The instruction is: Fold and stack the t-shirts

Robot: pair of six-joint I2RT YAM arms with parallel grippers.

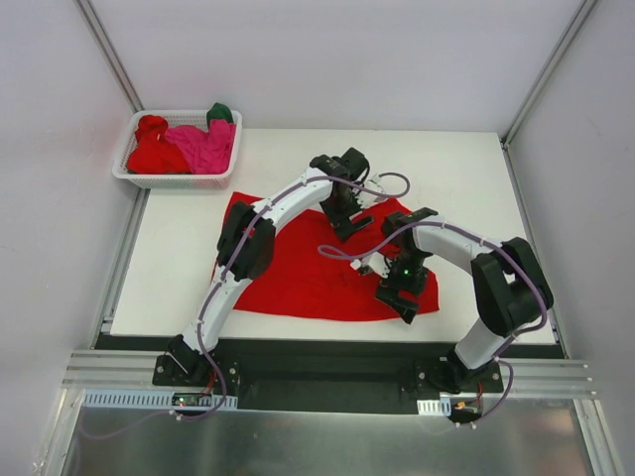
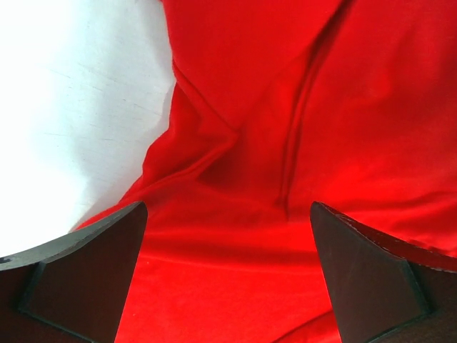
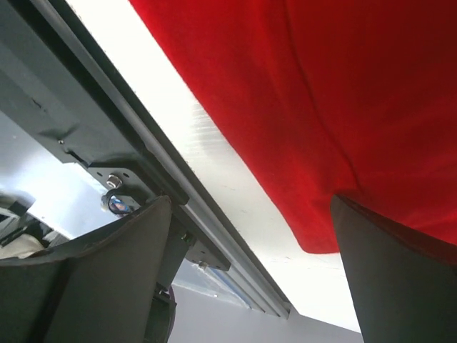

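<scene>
A bright red t-shirt [image 1: 298, 278] lies spread out on the white table. My left gripper [image 1: 349, 230] hovers over its far edge, open. In the left wrist view the red cloth [image 2: 285, 107] fills the space under the left gripper [image 2: 228, 271], creased, with nothing pinched between the dark fingers [image 2: 78, 279]. My right gripper [image 1: 402, 307] is open over the shirt's near right corner. In the right wrist view the right gripper [image 3: 250, 271] straddles that red corner [image 3: 300, 107] at the table's front edge. Further t-shirts, red [image 1: 151, 149], magenta-pink [image 1: 203, 147] and dark green [image 1: 220, 112], sit bunched in the basket.
A white lattice basket [image 1: 174, 181] stands at the table's far left corner. An aluminium rail [image 3: 164, 179] runs along the near table edge, just past the shirt corner. Bare white table [image 2: 71, 107] shows left of the shirt's far edge. Frame posts rise at both back corners.
</scene>
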